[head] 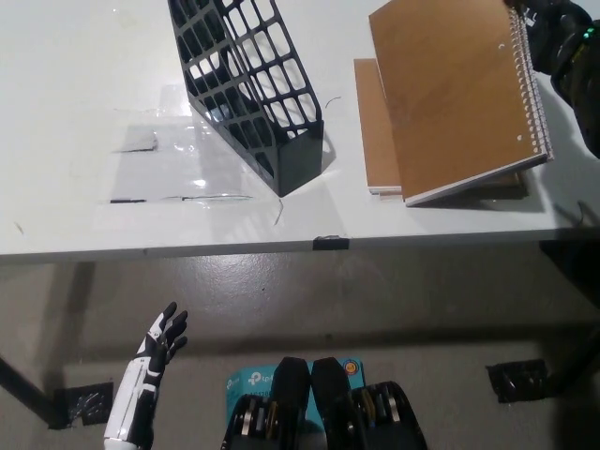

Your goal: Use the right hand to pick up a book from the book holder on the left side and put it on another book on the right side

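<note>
Right hand (553, 33) grips the spiral notebook (455, 94) by its top corner, tilted over the lower book (373, 131) w/ edges skewed; let go now & it could slide off toward table (75, 56) edge. Left hand (155, 361) idle below, fingers spread

The black lattice plastic book holder (248, 89) stands on the white table (84, 75) left of the middle, empty as far as I can see, tilted with its closed end toward the near edge. Right of it lies a brown-covered book (372, 127) flat on the table. Over that one I hold the brown spiral-bound notebook (455, 94), tilted, overlapping it and reaching further right, its spiral edge to the right. My black right hand (553, 42) grips its far right corner. My white left hand (155, 352) hangs below the table's near edge, at the left.
</note>
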### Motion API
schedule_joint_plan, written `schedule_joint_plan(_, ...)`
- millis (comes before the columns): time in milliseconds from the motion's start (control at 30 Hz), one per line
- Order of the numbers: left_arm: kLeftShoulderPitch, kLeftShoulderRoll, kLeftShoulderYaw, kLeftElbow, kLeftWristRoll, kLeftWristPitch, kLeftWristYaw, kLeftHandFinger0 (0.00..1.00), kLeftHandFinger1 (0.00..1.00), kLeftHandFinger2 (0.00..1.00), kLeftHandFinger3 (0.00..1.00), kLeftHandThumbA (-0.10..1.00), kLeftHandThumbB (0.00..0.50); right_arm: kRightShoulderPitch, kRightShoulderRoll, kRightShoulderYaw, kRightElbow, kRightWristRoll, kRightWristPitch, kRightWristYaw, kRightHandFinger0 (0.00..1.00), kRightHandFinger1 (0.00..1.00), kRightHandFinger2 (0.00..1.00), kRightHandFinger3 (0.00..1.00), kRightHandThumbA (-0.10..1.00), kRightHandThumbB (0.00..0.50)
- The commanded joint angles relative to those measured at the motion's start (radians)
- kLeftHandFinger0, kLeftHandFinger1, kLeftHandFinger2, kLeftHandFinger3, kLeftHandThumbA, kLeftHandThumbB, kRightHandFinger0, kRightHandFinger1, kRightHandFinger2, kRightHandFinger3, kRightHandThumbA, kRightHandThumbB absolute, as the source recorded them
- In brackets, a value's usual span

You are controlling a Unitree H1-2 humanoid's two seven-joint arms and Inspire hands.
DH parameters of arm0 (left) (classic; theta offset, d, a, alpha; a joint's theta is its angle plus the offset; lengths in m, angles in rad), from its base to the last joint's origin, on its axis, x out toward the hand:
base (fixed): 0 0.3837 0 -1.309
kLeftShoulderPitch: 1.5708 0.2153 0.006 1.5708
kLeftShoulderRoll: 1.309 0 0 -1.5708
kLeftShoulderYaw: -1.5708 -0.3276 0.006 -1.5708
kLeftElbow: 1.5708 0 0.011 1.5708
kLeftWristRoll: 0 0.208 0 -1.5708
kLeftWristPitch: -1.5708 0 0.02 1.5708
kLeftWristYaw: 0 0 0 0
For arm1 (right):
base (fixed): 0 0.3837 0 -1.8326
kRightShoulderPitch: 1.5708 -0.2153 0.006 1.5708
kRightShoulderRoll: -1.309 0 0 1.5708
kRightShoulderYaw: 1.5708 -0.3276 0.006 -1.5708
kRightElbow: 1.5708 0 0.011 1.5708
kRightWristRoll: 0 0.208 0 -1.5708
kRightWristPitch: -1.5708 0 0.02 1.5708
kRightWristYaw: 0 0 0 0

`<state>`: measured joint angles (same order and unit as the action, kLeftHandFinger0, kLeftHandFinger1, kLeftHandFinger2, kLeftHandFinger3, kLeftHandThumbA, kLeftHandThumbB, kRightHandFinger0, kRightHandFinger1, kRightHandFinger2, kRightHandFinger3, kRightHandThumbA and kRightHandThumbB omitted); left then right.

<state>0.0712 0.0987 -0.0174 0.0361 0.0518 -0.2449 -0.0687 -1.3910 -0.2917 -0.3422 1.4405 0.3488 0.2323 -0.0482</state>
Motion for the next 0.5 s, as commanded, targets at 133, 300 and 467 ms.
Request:
schedule_joint_plan(133,0.002,0.002,-0.001,-0.010,0.002,-0.029,0.004,1.00,1.00,1.00,1.00,1.00,0.207,-0.066,-0.001,-0.026,-0.016,0.017,-0.096,-0.016,0.00,0.31,0.94,1.00,-0.10,0.090)
schedule_joint_plan(300,-0.004,-0.001,-0.001,-0.007,-0.001,-0.029,0.004,1.00,1.00,1.00,1.00,1.00,0.197,-0.050,-0.004,0.047,-0.015,-0.064,-0.139,-0.051,0.28,0.62,1.00,1.00,0.03,0.218)
schedule_joint_plan(467,-0.002,-0.001,-0.001,-0.021,-0.005,-0.018,0.001,1.00,1.00,1.00,1.00,1.00,0.189,-0.026,-0.018,0.103,-0.016,-0.082,-0.145,0.098,1.00,1.00,1.00,1.00,0.31,0.257)
